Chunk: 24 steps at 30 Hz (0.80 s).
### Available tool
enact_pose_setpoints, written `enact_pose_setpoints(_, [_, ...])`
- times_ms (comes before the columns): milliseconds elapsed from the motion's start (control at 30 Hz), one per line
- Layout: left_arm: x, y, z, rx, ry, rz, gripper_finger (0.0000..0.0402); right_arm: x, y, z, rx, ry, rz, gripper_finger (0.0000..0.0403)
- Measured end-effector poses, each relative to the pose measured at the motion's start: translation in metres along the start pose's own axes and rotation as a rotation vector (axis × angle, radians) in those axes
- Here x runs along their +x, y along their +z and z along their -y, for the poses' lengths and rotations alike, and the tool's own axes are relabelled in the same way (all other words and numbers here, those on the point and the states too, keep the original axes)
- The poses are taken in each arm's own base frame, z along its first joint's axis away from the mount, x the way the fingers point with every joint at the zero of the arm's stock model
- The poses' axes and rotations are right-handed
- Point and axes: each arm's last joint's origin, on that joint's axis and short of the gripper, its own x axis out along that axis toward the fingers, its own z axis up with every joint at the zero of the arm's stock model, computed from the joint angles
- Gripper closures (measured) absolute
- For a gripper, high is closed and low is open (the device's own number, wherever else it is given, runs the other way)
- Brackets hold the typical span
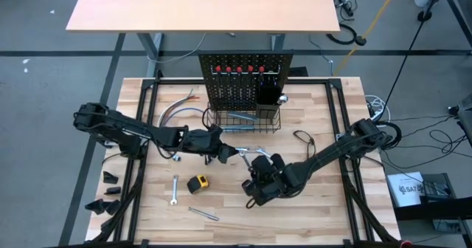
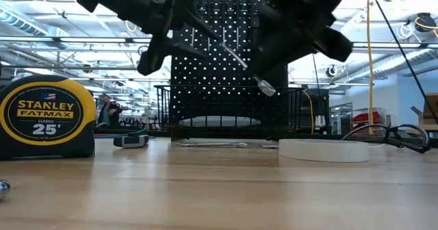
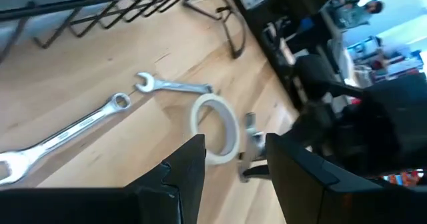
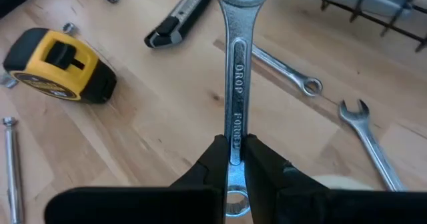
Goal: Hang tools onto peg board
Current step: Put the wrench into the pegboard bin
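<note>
- While my right gripper hangs above the middle of the table, its fingers are pressed tight on a silver wrench, pinching the shaft near one ring end, with "DROP FORGED" stamped along the steel.
- That wrench points out ahead of me, clear of the wood, tilted in the air in front of the peg board.
- My left gripper sits just beside it, fingers parted partway, nothing between them that I can see.
- Below my right fingers lies the white tape roll, with two more wrenches flat on the boards nearby.
- Yellow tape measure rests on the table toward the near edge, a black and silver utility knife just beyond it.
- Peg board stands upright at the far side, its wire basket along the base.
</note>
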Motion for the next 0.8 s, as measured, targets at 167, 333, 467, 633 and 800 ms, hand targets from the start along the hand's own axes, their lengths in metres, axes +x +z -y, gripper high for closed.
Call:
enact_pose_setpoints(167, [0.0, 0.001, 0.002, -0.002, -0.016, 0.019, 0.0242, 0.005, 0.006, 0.001, -0.016, 0.004, -0.013, 0.038])
enact_pose_setpoints(333, [0.0, 0.002, 0.002, -0.002, -0.007, 0.031, 0.0242, 0.01, 0.013, 0.0, -0.032, 0.019, 0.001, 0.038])
enact_pose_setpoints(467, [0.0, 0.003, 0.001, -0.002, 0.014, 0.06, 0.0242, 0.016, 0.022, 0.001, -0.041, 0.028, 0.019, 0.038])
enact_pose_setpoints(633, [0.0, 0.003, 0.0, 0.003, 0.021, 0.073, 0.0242, 0.025, 0.036, 0.001, -0.028, 0.056, 0.032, 0.038])
enact_pose_setpoints(800, [0.0, 0.004, 0.0, 0.006, 0.033, 0.09, 0.0242, 0.031, 0.047, 0.002, -0.005, 0.077, 0.063, 0.038])
